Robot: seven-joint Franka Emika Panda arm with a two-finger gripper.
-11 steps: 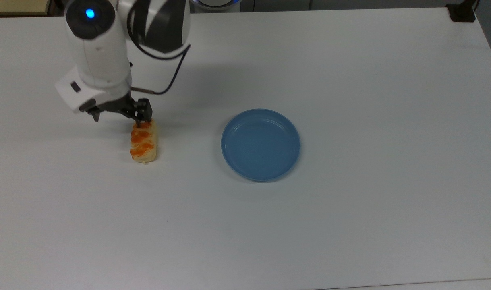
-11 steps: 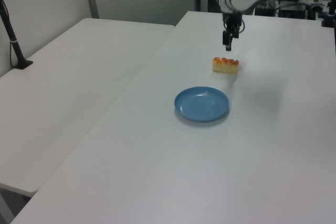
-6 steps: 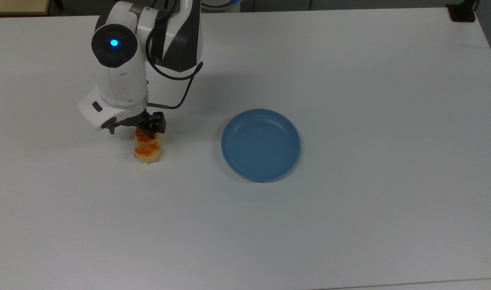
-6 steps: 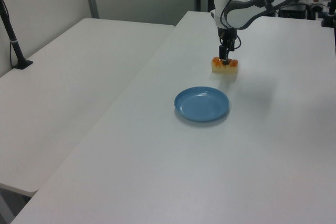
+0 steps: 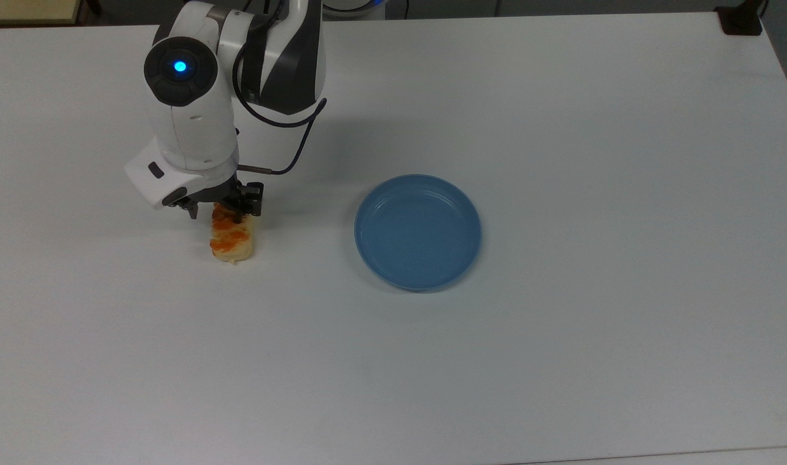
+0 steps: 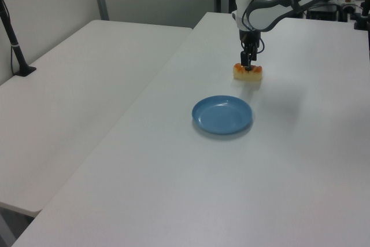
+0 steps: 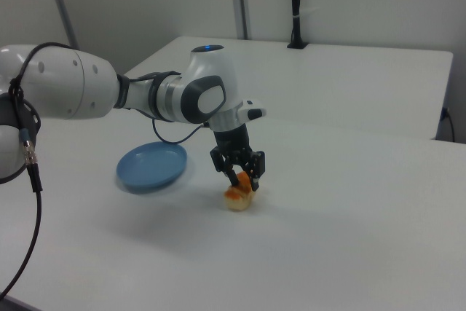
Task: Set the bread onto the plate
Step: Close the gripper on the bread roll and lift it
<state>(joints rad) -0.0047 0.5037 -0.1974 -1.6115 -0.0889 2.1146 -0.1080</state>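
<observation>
A white table [image 5: 561,361] carries everything. Two things lie on its top. A small pale bun with orange stripes, the bread [image 5: 232,240], sits toward the top view's left, its far end under the arm. A round blue plate [image 5: 418,231] with a raised rim lies flat near the middle, well apart from the bread, to the top view's right of it. A second white table [image 6: 81,79] stands at the left view's left.
</observation>
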